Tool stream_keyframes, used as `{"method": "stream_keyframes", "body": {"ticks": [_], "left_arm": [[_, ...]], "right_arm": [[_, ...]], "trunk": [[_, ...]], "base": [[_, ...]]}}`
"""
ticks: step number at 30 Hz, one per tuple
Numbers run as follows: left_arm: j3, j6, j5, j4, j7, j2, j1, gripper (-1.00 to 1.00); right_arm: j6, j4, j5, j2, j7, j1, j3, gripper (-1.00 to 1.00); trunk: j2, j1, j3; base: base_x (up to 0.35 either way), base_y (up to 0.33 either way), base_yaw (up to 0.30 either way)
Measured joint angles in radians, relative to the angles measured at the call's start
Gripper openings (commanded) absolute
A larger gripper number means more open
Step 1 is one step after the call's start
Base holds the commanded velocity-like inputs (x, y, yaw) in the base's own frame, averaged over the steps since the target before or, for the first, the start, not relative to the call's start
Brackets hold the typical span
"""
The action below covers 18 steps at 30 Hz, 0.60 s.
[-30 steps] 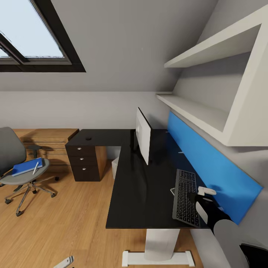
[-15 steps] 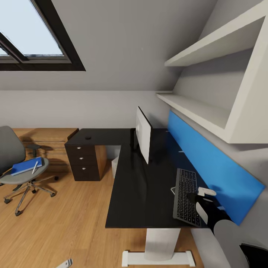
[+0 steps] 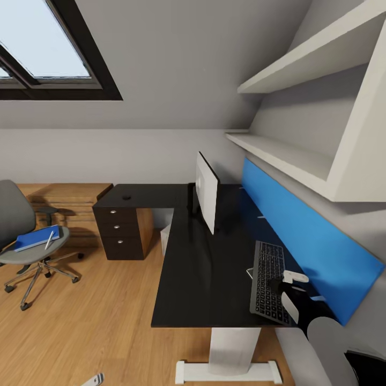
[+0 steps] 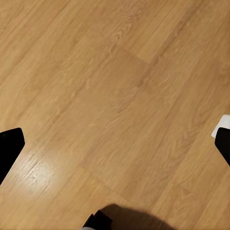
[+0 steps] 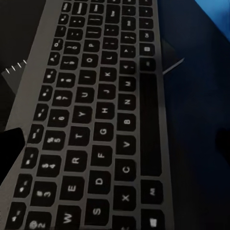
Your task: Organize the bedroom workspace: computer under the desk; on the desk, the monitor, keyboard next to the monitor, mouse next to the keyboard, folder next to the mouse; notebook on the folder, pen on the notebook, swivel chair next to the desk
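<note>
Counting one keyboard, one monitor, one folder

Keyboard and monitor on desk; folder on swivel chair far left.

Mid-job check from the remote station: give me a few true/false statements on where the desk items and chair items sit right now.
1. The slim silver-framed keyboard lies on the glossy black desk. True.
2. The bright blue folder is on the desk. False: it lies on the grey swivel chair seat.
3. The widescreen monitor stands on the desk. True.
4. The thin white pen lies on the floor. False: it rests on the folder.
5. The right end effector is at the keyboard's near end. True.
</note>
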Motion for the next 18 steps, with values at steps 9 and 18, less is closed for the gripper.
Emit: {"method": "stream_keyframes", "body": {"ticks": [9, 18], "left_arm": [[0.000, 0.000, 0.000, 0.000, 0.001, 0.000, 0.000, 1.00], [-0.001, 0.000, -0.001, 0.000, 0.002, 0.000, 0.000, 1.00]], "right_arm": [[-0.003, 0.026, -0.001, 0.000, 0.020, 0.000, -0.002, 1.00], [-0.004, 0.029, -0.002, -0.001, 0.022, 0.000, -0.003, 1.00]], "trunk": [[-0.063, 0.035, -0.028], [-0.126, 0.069, -0.057]], "base": [[0.000, 0.000, 0.000], [0.000, 0.000, 0.000]]}}
